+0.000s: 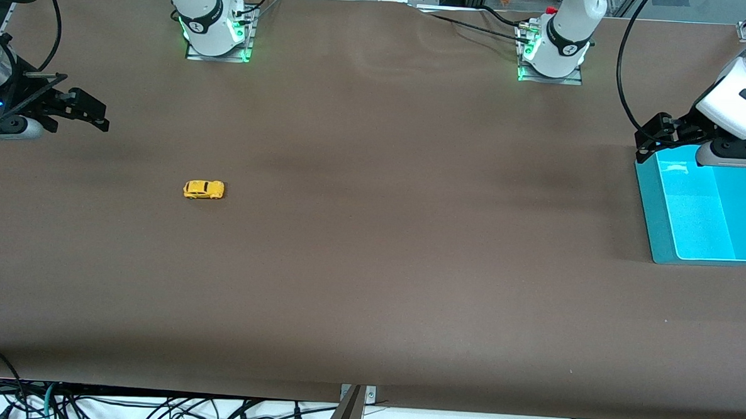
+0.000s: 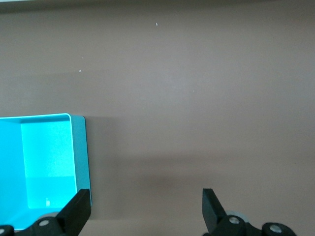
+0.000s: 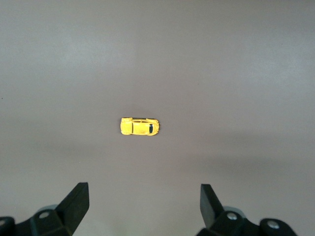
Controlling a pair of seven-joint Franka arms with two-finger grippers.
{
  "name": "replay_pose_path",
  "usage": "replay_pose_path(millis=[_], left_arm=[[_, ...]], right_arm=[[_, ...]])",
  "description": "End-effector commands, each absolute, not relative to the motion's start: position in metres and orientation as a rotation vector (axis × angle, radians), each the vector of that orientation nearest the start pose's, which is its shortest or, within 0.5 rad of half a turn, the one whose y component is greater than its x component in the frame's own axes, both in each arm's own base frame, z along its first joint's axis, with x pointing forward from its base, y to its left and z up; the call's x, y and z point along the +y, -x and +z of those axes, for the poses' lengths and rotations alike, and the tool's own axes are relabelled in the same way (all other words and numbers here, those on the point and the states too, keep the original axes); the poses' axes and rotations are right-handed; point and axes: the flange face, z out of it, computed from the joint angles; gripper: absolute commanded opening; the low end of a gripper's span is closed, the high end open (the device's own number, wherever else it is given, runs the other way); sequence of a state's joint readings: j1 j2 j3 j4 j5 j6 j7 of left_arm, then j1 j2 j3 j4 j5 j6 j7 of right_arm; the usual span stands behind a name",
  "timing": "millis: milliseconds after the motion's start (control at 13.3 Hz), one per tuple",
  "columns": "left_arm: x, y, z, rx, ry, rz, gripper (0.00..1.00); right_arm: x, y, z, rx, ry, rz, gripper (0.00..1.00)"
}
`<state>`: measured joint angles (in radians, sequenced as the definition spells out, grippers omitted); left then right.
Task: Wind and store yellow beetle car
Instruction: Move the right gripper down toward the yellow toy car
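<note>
on the tabletop: a yellow car alone, both end effectors wide and empty

on the brown tabletop (image 1: 370,266) we see the yellow beetle car (image 1: 204,189) standing on its wheels, toward the right arm's end. it lies lengthwise along the table, and nothing touches it. in the right wrist view the same car (image 3: 140,127) shows from above, with its roof and dark windows visible, well apart from the two black fingers (image 3: 74,204).

the right end effector (image 1: 91,112) hangs over the tabletop at the right arm's end. its fingers stand wide apart and hold nothing. the car is not between them.

at the left arm's end of the tabletop we see a turquoise bin (image 1: 653,215), with a paler inside. the left end effector (image 1: 650,143) hangs over the edge of this bin that is farther from the front camera. in the left wrist view its fingers (image 2: 211,204) also stand wide apart with nothing between them, and the corner of the bin (image 2: 81,147) shows beside one finger.

the car and the bin are well apart from each other.
</note>
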<state>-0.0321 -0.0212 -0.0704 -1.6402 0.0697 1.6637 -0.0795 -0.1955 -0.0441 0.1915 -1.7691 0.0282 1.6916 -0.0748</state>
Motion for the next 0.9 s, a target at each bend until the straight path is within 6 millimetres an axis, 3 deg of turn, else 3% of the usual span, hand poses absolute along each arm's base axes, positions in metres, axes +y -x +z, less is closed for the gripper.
replay_pose_path(millis=[0,452,829], left_arm=[[-0.058,-0.569,0.604,0.097,3.089,-0.038,1.0],[-0.057,-0.569,0.604,0.092,3.094,-0.03,1.0],[-0.06,-0.568,0.601,0.092,3.093,-0.011,1.0]], right_arm=[[0.005,-0.543,0.569,-0.086,3.121,0.022,1.0],[0.004,-0.546,0.567,-0.084,3.119,0.024,1.0],[-0.009,-0.548,0.564,-0.05,3.118,0.026,1.0]])
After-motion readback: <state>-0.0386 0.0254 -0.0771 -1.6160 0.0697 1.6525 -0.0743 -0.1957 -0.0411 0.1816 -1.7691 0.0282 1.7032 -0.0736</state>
